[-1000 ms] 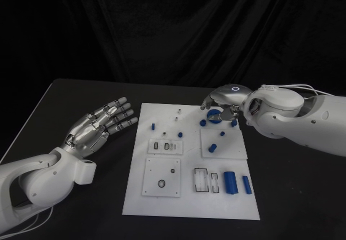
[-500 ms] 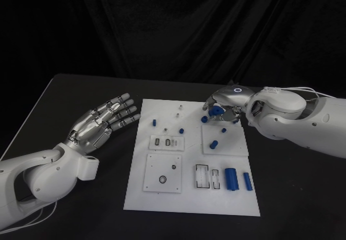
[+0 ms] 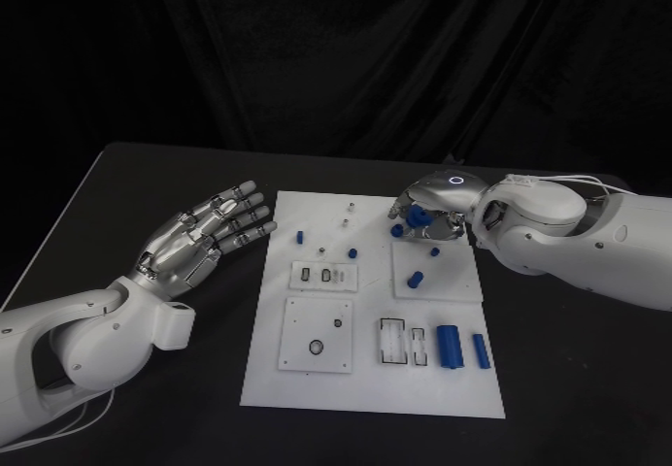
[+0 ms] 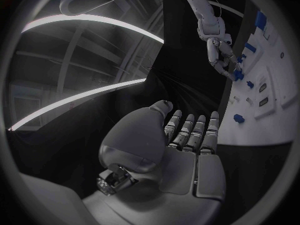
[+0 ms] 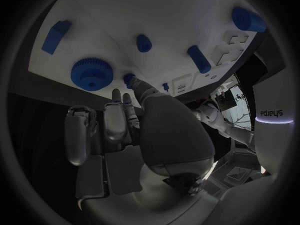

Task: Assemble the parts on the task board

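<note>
The task board (image 3: 367, 381), a white plate, is seen at the centre of the black table (image 3: 113, 194), with small blue parts standing and lying on it. Two blue cylinders (image 3: 450, 347) lie side by side at its four o'clock. The right hand (image 3: 431, 212) is placed over the board's one o'clock corner; in the right wrist view a fingertip (image 5: 133, 82) is seen at a small blue peg (image 5: 129, 77) beside a blue gear (image 5: 92, 74), but whether anything is grasped cannot be told. The left hand (image 3: 196, 241) is held released, fingers spread, at the board's nine o'clock, just off its edge.
</note>
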`<state>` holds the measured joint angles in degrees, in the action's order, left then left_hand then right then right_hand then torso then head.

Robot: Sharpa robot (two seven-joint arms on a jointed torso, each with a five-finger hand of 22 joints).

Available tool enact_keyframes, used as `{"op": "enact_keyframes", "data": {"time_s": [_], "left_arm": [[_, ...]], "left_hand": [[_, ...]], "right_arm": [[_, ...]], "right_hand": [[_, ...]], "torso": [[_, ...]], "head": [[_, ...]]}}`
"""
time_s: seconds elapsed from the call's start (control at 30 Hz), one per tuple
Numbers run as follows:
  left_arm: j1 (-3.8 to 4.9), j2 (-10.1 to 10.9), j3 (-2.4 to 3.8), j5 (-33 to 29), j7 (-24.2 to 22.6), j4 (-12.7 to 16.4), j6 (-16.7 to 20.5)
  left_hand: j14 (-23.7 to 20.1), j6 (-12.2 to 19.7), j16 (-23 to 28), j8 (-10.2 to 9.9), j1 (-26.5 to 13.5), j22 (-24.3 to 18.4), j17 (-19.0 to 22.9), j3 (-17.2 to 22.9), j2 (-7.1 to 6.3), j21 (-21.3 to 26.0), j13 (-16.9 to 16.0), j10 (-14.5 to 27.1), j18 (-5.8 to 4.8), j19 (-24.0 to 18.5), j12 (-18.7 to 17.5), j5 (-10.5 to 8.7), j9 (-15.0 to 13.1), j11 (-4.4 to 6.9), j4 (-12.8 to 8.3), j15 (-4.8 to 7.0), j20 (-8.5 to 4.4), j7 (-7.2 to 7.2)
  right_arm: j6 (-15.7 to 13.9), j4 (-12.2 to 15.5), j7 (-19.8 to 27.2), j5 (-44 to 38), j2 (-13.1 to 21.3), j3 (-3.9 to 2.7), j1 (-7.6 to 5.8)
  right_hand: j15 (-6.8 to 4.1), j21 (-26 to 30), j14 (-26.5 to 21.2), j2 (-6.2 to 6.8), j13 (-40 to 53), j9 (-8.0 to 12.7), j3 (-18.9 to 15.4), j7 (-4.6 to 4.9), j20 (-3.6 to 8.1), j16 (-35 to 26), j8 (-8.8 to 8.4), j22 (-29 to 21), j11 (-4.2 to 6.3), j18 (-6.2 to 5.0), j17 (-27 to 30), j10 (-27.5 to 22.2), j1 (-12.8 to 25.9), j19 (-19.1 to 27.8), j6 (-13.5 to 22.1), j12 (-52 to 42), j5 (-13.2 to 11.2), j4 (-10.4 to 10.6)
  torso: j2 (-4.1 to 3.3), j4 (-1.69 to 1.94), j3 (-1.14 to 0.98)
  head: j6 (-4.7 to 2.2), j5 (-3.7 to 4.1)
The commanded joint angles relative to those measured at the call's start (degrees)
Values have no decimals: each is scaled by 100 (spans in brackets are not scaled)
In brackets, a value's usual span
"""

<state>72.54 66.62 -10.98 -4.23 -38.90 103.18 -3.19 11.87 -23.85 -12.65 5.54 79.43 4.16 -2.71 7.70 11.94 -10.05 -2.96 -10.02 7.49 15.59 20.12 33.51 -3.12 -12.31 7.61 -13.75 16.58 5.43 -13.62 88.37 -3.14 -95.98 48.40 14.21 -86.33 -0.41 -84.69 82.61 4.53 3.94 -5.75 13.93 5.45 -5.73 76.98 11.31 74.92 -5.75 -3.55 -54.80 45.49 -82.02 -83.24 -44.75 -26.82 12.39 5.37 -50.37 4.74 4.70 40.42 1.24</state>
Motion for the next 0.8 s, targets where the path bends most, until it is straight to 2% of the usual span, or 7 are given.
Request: {"op": "enact_keyframes", "data": {"time_s": [0.03,0.2,0.43,0.8], "left_arm": [[11,-15,0,-1,-1339,25,-121],[11,-20,-5,-1,-1320,24,-130],[11,-20,-13,-1,-1304,6,-135],[10,-36,-32,-1,-1279,-34,-152]], "left_hand": [[-16,0,-7,-35,-61,-7,4,38,14,38,5,-10,-74,-51,-21,9,5,-49,-4,-30,8,50],[-13,-7,-24,-37,-81,-8,1,89,19,35,4,-9,-90,-47,-17,0,4,-65,-14,-44,7,60],[-9,-17,-35,-35,-91,-8,0,114,14,33,2,-13,-100,-43,-10,-3,2,-75,-22,-53,10,69],[0,-25,-54,-34,-108,-9,-3,151,9,32,0,-19,-112,-41,-2,-5,1,-89,-33,-67,10,80]], "right_arm": [[-124,-34,123,-60,-17,-2,38],[-101,-100,146,-21,-50,-2,72],[-108,-178,181,18,-92,-2,106],[-195,-257,246,57,-162,-2,153]], "right_hand": [[4,19,-35,-4,2,-7,24,5,-12,-29,-24,252,-11,56,1,51,-31,29,-28,23,23,6],[11,22,-38,-16,2,-12,36,13,-14,-35,-27,251,-11,56,3,71,-19,32,-47,31,32,19],[97,22,-37,-31,0,-89,214,56,-89,-47,7,278,0,61,-43,349,-7,28,-360,83,182,50],[114,14,-19,-97,-5,-151,390,58,-117,-41,18,310,20,64,-107,628,1,15,-595,146,115,91]], "torso": [[3,1,0],[4,7,4],[4,6,10],[7,5,1]], "head": [[10,-3],[-1,2],[-6,5],[-22,7]]}}
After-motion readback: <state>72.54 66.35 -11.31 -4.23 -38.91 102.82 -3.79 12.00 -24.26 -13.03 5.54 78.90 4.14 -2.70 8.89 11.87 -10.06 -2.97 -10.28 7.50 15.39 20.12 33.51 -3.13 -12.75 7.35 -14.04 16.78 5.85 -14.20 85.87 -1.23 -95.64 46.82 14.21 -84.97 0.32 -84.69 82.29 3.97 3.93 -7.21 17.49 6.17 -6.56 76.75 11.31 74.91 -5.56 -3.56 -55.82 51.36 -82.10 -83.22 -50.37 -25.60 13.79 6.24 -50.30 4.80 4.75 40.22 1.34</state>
